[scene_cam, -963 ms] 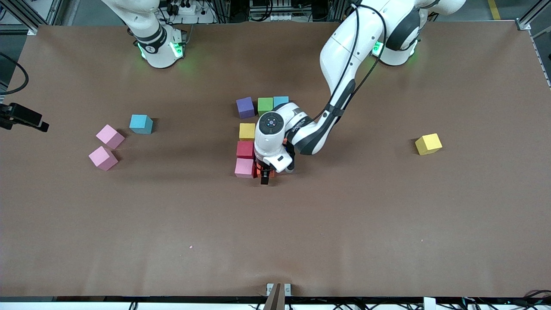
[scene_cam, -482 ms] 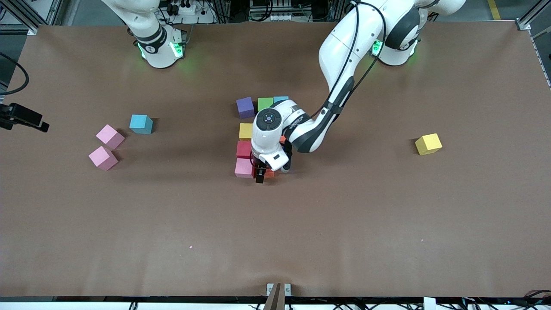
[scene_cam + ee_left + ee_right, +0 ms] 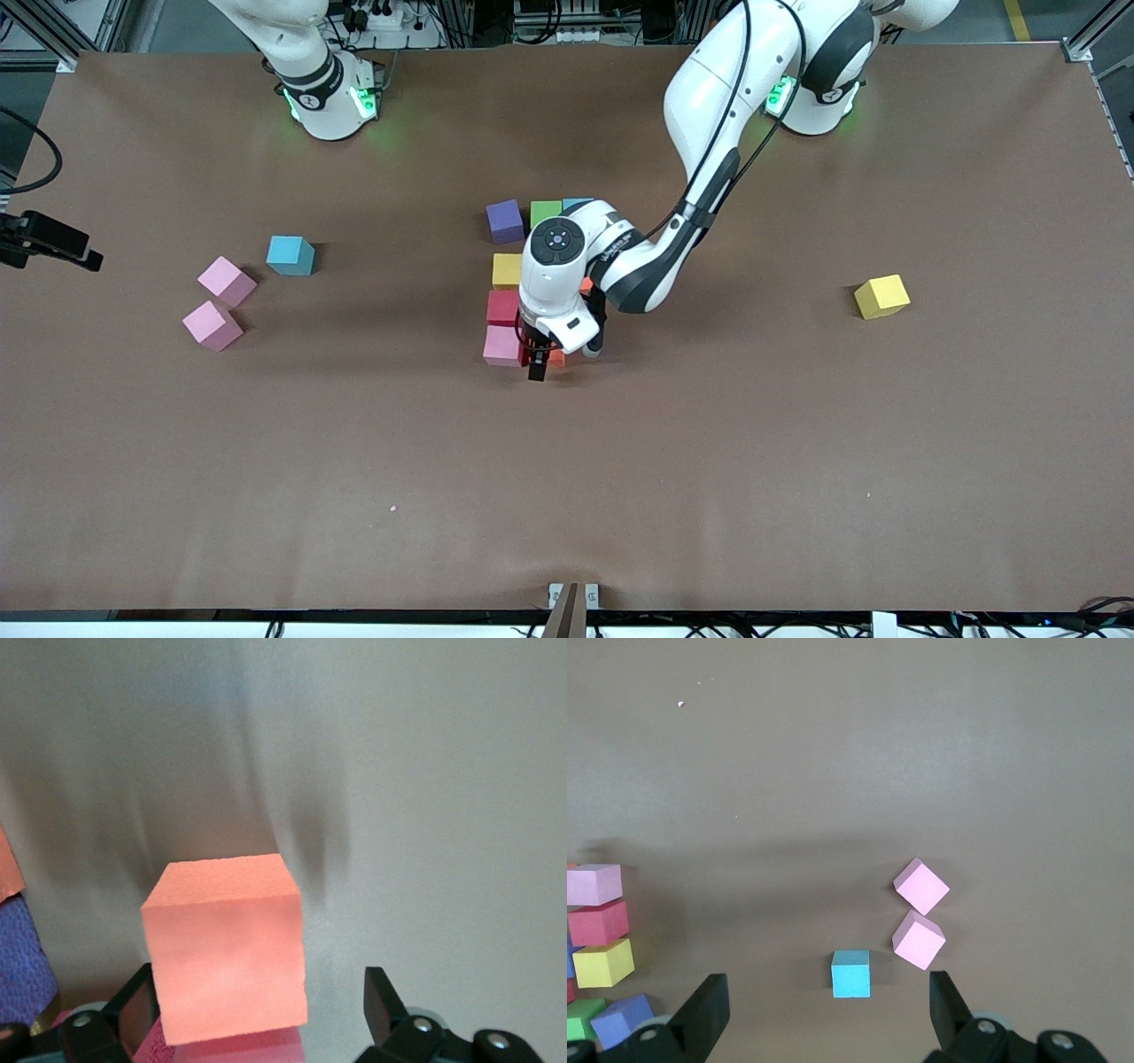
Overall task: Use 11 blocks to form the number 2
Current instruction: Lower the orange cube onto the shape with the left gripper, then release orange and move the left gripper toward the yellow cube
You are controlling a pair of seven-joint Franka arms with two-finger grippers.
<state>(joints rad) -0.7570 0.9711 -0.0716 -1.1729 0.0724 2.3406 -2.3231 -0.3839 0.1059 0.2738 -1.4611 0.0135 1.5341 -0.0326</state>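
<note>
We saw the left gripper (image 3: pixel 261 1014) low over the worktop (image 3: pixel 709 443), jaws apart around the orange block (image 3: pixel 226 948), while the right gripper (image 3: pixel 824 1019) waited with jaws apart.

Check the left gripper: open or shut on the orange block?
Open. The left gripper has its fingers spread, one finger clear of the orange block between them.

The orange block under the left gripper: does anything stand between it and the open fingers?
Nothing visible does. The orange block sits between the open fingers of the left gripper, beside the pink block.
</note>
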